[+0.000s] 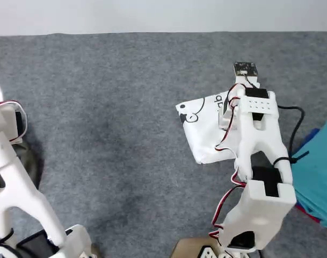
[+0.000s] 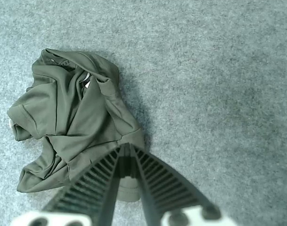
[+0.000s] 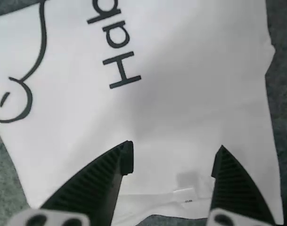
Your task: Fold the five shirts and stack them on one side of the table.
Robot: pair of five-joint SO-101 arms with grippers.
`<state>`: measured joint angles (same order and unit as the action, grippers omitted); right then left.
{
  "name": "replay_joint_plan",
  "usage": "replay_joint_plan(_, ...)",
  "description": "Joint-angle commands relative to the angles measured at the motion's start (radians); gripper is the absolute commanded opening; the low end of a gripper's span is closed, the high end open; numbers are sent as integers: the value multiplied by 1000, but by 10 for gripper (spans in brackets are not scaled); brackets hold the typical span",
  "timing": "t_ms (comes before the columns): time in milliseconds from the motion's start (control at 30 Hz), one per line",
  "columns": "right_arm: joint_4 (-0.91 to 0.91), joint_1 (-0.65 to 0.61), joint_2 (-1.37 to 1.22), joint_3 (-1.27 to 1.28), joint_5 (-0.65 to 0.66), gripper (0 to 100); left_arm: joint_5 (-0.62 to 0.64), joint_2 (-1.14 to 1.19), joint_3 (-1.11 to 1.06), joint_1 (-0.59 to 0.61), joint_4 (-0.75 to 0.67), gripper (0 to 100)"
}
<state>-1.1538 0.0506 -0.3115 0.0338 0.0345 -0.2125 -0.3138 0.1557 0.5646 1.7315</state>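
Our left arm (image 1: 13, 183): white, at the left edge, rising from the near side toward the far side. Our left gripper (image 2: 127, 149): pointing down, ribbed black fingers (image 2: 101, 174) pressed together at the tips. Our right arm (image 1: 258, 161): white, on the right, stretched from its near base toward the far side, red and black wires (image 1: 227, 137) along it. Our right gripper (image 3: 175, 153): pointing down, fingers spread wide apart.

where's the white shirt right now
In the high view the white shirt lies on the grey table right of centre, beneath the right gripper, with a teal shirt farther right at the edge.
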Motion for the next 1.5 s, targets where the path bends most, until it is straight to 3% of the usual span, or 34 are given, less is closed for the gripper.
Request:
replay_joint_plan(0,2,15,21,-71,-17,337,-8,-29,5,-8,20,4)
replay_joint_plan(300,-47,93,-33,-230,-3,343,-8,-25,5,-8,20,4)
replay_joint_plan(833,-108,85,-390,-423,2,336,-9,-23,5,-8,17,4)
replay_joint_plan(900,-148,71,-398,-450,6,288,-9,-23,5,-8,17,4)
replay_joint_plan(1100,-206,61,-398,-546,18,3,-9,-23,4,-8,15,4)
replay_joint_plan(1333,-229,64,-384,-603,101,10,-9,-23,4,-6,18,4)
replay_joint_plan(1467,-183,85,-398,-634,222,10,-9,-26,4,-6,18,4)
